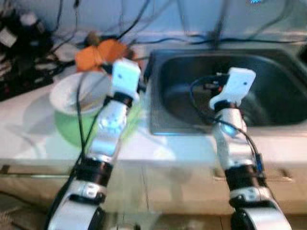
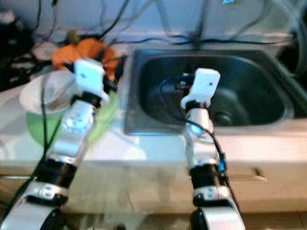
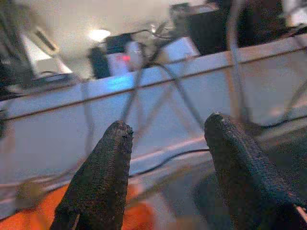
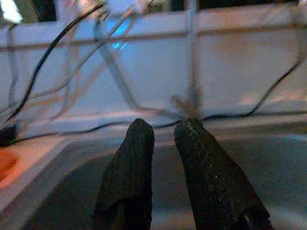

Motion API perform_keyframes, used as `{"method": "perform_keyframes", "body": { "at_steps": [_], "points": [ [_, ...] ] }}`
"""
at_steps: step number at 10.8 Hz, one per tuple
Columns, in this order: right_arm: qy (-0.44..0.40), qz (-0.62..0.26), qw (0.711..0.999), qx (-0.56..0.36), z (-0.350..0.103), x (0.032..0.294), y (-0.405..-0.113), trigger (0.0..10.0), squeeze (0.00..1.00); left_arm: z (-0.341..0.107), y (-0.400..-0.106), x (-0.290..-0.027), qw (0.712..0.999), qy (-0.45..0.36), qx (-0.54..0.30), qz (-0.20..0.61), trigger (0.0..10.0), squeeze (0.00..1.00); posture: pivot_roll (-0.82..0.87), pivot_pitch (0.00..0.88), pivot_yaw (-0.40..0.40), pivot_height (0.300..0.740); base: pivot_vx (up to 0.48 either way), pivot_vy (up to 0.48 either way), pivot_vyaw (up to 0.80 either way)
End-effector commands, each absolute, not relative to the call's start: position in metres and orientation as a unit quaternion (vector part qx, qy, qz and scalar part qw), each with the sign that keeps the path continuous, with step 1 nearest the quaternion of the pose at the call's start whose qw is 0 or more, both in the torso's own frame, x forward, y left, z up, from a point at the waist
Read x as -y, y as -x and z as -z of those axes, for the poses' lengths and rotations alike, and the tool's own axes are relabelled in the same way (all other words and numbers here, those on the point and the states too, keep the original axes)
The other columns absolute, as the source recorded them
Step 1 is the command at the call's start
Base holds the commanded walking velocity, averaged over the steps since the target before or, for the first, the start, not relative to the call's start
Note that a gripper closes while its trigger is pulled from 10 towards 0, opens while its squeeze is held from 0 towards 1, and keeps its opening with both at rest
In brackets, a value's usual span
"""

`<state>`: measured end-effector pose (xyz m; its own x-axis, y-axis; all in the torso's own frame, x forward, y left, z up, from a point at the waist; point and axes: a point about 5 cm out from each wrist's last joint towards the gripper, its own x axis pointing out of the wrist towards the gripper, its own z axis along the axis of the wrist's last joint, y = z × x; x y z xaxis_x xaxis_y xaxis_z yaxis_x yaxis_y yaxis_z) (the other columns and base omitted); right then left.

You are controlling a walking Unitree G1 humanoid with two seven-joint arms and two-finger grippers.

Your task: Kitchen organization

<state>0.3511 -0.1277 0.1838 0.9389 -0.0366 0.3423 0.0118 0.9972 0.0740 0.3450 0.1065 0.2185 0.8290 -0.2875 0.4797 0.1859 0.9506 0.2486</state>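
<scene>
A white bowl (image 1: 72, 93) sits on a green plate (image 1: 67, 129) on the pale counter, left of the steel sink (image 1: 283, 103). An orange thing (image 1: 98, 53) lies behind the bowl. My left arm (image 1: 125, 76) reaches over the counter between bowl and sink; its gripper (image 3: 168, 124) is open and holds nothing, with the orange thing (image 3: 139, 215) below it. My right arm (image 1: 237, 86) is raised over the sink basin. The right gripper (image 4: 164, 125) is shut with nothing between its fingers and points at the sink's back wall.
Several dark cables (image 1: 144, 19) hang along the white wall behind the counter. Black appliances (image 1: 19, 48) crowd the back left corner. The faucet stem (image 4: 192, 57) rises behind the sink. The counter's front edge (image 1: 168, 158) runs above cabinet fronts.
</scene>
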Motion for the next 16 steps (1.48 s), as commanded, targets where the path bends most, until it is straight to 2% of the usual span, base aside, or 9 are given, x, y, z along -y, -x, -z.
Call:
{"method": "perform_keyframes", "body": {
  "at_steps": [1, 3, 6, 9, 11, 14, 16],
  "points": [
    [-0.035, 0.009, 0.983, 0.179, -0.185, 0.127, -0.351, 10.0, 0.00, -0.221, -0.343, -0.108, 0.950, -0.095, 0.274, 0.118, 10.0, 0.00, 0.05, 0.079, 0.028, 0.740, 0.000, 0.000, 0.00],
    [-0.037, 0.009, 0.983, 0.180, -0.185, 0.126, -0.351, 10.0, 0.00, -0.227, -0.339, -0.104, 0.944, -0.091, 0.288, 0.132, 10.0, 0.00, 0.05, 0.079, 0.028, 0.740, 0.000, 0.000, 0.00],
    [-0.039, 0.011, 0.983, 0.179, -0.183, 0.127, -0.350, 10.0, 0.00, -0.233, -0.323, -0.099, 0.928, -0.130, 0.300, 0.179, 10.0, 0.00, 0.05, 0.081, 0.030, 0.740, 0.000, 0.000, 0.00],
    [-0.042, 0.008, 0.983, 0.177, -0.182, 0.124, -0.350, 10.0, 0.00, -0.211, -0.321, -0.106, 0.934, -0.182, 0.232, 0.201, 10.0, 0.00, 0.06, 0.073, 0.035, 0.740, 0.000, 0.000, 0.00],
    [-0.043, 0.004, 0.983, 0.176, -0.181, 0.122, -0.349, 10.0, 0.00, -0.197, -0.324, -0.116, 0.928, -0.248, 0.170, 0.219, 10.0, 0.00, 0.06, 0.065, 0.036, 0.740, 0.000, 0.000, 0.00],
    [-0.044, 0.001, 0.984, 0.175, -0.180, 0.120, -0.350, 10.0, 0.00, -0.202, -0.326, -0.115, 0.918, -0.291, 0.160, 0.218, 10.0, 0.00, 0.06, 0.064, 0.035, 0.740, 0.000, 0.000, 0.00],
    [-0.044, 0.001, 0.984, 0.175, -0.181, 0.120, -0.350, 10.0, 0.00, -0.216, -0.332, -0.104, 0.910, -0.308, 0.169, 0.218, 10.0, 0.00, 0.06, 0.069, 0.034, 0.740, 0.000, 0.000, 0.00]
  ]
}}
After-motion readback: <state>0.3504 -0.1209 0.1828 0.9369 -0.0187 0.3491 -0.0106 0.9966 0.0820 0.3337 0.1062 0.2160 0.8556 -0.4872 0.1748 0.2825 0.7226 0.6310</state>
